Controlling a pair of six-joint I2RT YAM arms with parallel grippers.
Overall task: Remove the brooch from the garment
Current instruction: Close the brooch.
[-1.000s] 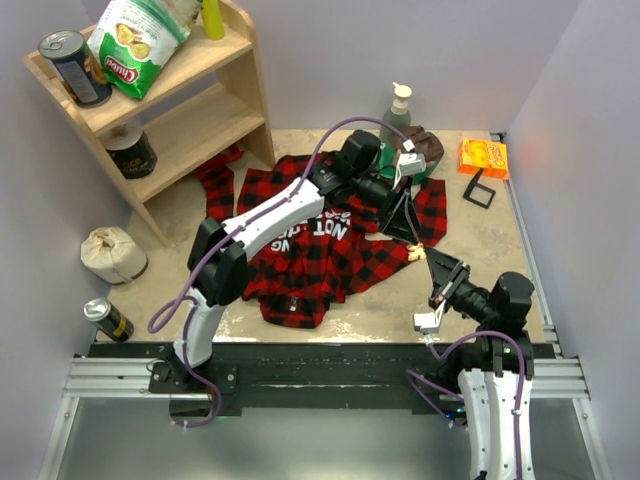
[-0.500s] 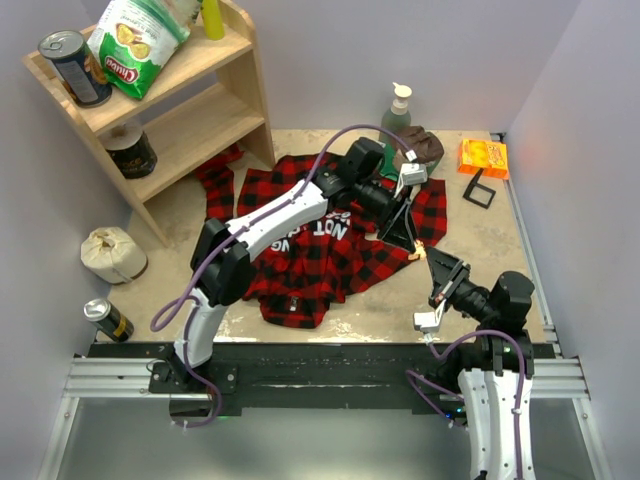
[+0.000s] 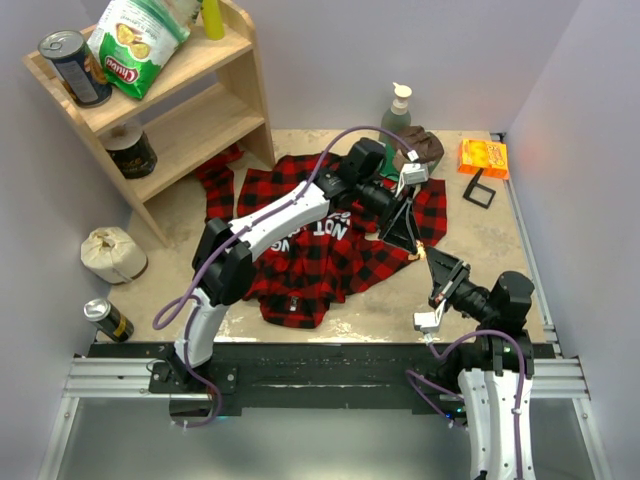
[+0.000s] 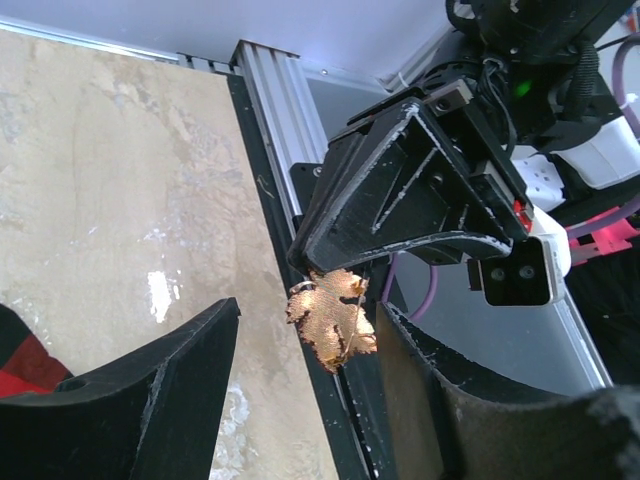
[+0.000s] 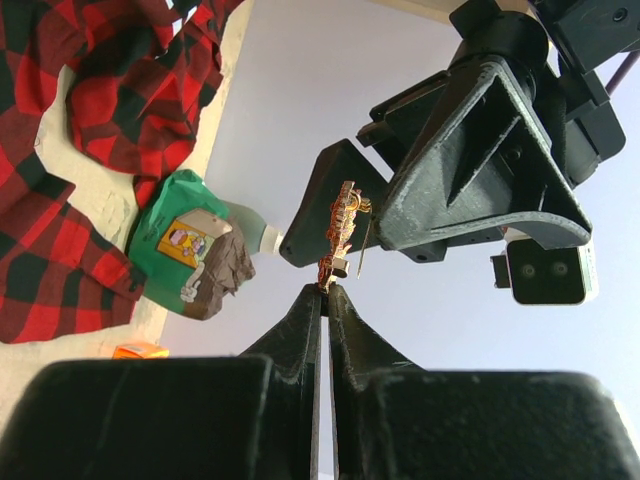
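The brooch (image 4: pixel 333 318), a small gold leaf, hangs in the air just off the right hem of the garment (image 3: pixel 300 250), a red-and-black plaid shirt spread on the table. My right gripper (image 5: pixel 325 288) is shut on one end of the brooch (image 5: pixel 340 225). My left gripper (image 4: pixel 308 310) is open, one finger on each side of the leaf; the right finger looks close to it, and contact cannot be told. From above, the brooch (image 3: pixel 419 250) shows as a pale speck between the left gripper (image 3: pixel 405 237) and the right gripper (image 3: pixel 430 260).
A wooden shelf (image 3: pixel 200 110) with a chip bag and cans stands at the back left. A soap bottle (image 3: pixel 397 105), a brown cloth lump (image 3: pixel 420 145), an orange box (image 3: pixel 483 157) and a black stand (image 3: pixel 480 192) sit at the back right. A tan roll (image 3: pixel 113 253) and a can (image 3: pixel 108 320) are at left.
My left gripper has shifted slightly to the right and settled around the brooch. The right gripper and the brooch have stayed in place.
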